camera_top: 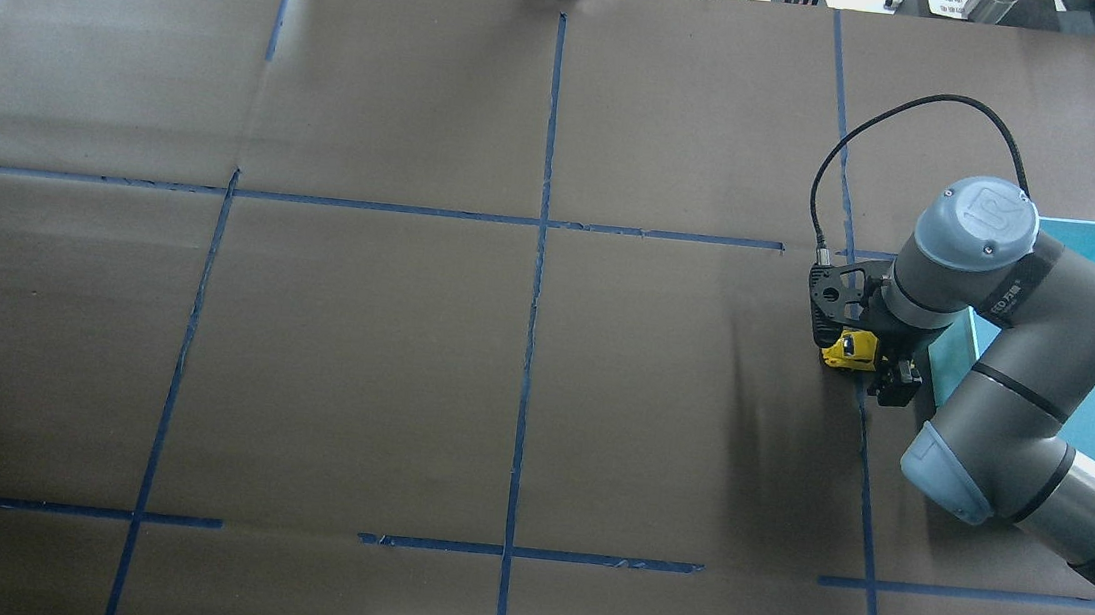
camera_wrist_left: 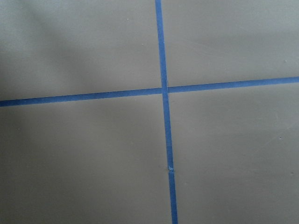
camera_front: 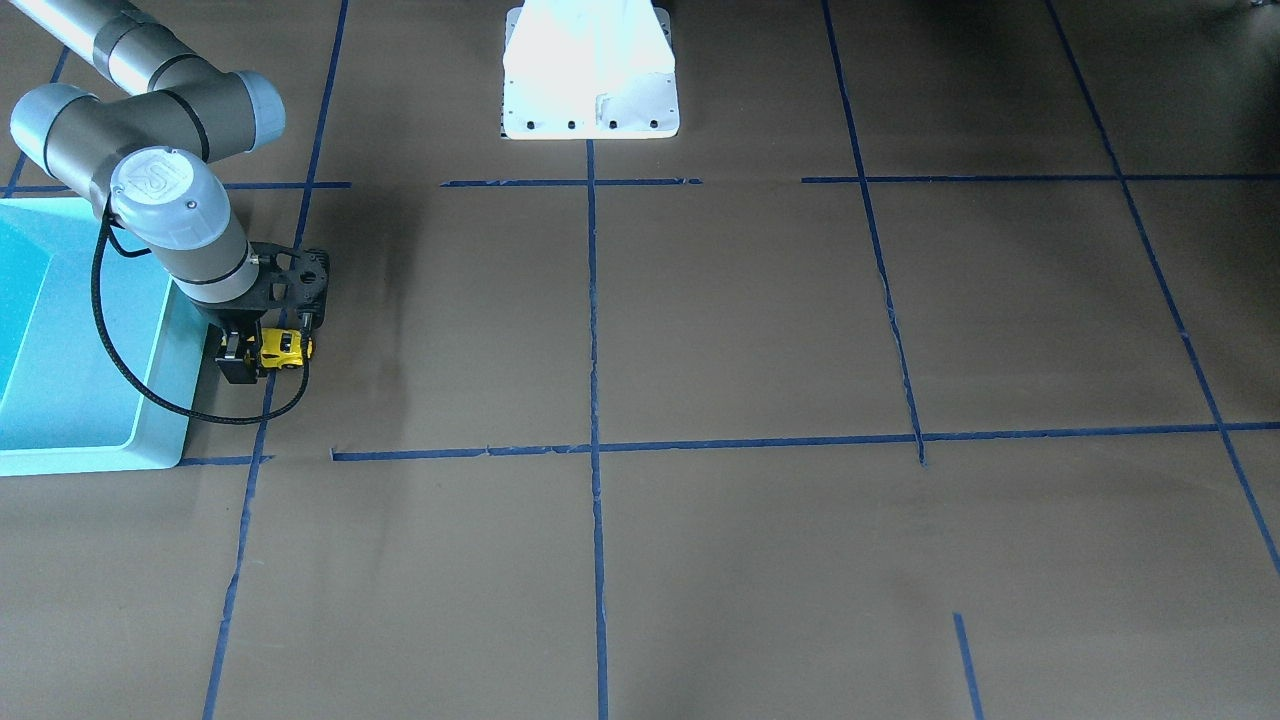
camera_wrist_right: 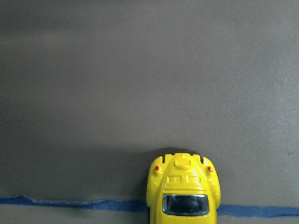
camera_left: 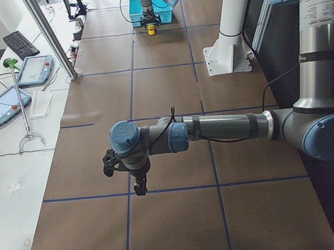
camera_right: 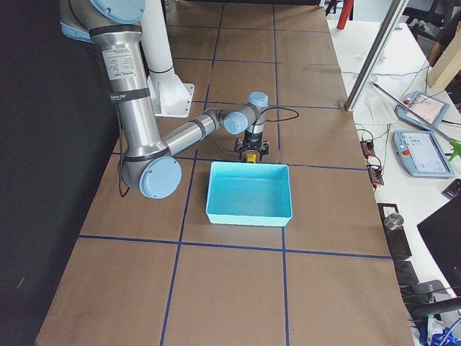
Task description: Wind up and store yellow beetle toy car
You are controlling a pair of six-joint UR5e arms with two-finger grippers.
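The right gripper [camera_front: 268, 356] is set low around the car [camera_front: 284, 347], though whether its jaws are pinched on it cannot be told, nor can the jaws of the left gripper [camera_left: 140, 189], well apart over the table [camera_front: 750, 320], be judged. The car is seen on a tape line [camera_wrist_right: 70, 203], just beside the bin [camera_front: 160, 420]. For winding, it should be held squarely, pressed so the wheels bite and drawn straight back; 1 car, 1 bin and 2 arms are counted.
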